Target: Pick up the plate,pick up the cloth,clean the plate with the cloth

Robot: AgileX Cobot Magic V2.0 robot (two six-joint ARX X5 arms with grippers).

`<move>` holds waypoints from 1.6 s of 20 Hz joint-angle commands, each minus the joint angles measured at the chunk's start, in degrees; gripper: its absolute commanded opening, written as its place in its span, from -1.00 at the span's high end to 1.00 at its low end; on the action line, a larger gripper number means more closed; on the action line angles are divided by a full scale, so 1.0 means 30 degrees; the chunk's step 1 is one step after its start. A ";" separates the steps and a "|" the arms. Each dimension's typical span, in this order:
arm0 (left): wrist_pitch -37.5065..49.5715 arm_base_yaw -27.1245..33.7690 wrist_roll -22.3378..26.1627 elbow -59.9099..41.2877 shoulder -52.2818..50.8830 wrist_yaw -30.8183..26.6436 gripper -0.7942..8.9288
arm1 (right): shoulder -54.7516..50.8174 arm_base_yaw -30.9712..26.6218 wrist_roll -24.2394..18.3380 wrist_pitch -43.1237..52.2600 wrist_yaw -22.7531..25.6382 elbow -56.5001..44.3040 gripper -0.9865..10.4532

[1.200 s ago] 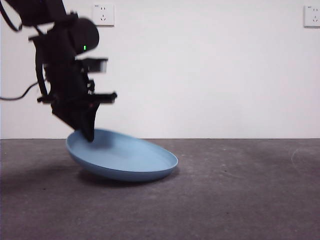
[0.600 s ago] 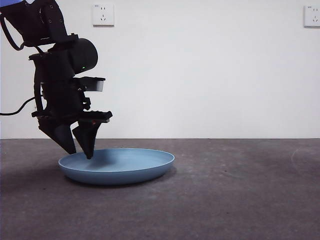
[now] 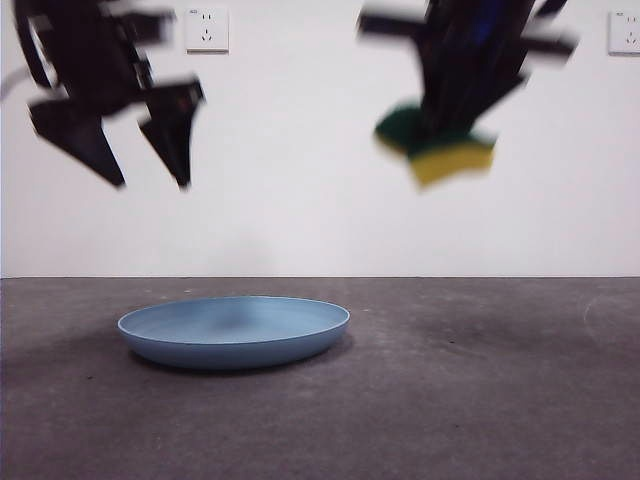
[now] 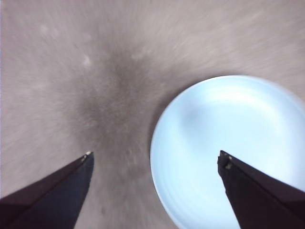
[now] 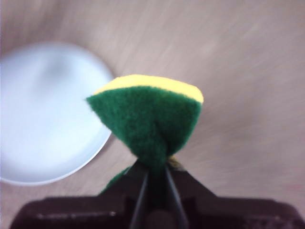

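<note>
The light-blue plate (image 3: 235,331) lies flat on the dark table, left of centre; it also shows in the left wrist view (image 4: 233,152) and the right wrist view (image 5: 45,112). High above its left side hangs my left gripper (image 3: 150,180), open and empty, its two black jaws spread wide (image 4: 155,160). My right gripper (image 3: 455,125) is high at the upper right, shut on the cloth (image 3: 437,145), a yellow sponge with a dark green layer. In the right wrist view the cloth (image 5: 150,119) is pinched between the jaws (image 5: 155,179), squeezed narrow, well above the table.
A white wall with two sockets (image 3: 206,29) (image 3: 624,32) stands behind the dark grey table (image 3: 480,400).
My left gripper let the plate down flat, opened, and rose well above it. The right gripper came into view at the upper right with the cloth in it.
</note>
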 commanded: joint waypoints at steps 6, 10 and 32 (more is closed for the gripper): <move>-0.3424 -0.0182 -0.0117 -0.0095 -0.6207 0.0240 -0.06 | 0.5887 -0.2674 0.0153 0.1836 -0.4204 -0.0175 0.82; -0.4823 -0.0277 -0.0124 -0.0095 -0.7628 0.0962 -0.06 | 0.6747 -0.3293 0.0138 0.1486 -0.4218 -0.0175 0.59; -0.3555 -0.0291 0.0080 -0.0095 -0.7672 0.1086 0.85 | -0.1013 -0.3381 0.0117 0.1231 -0.4211 -0.0175 0.85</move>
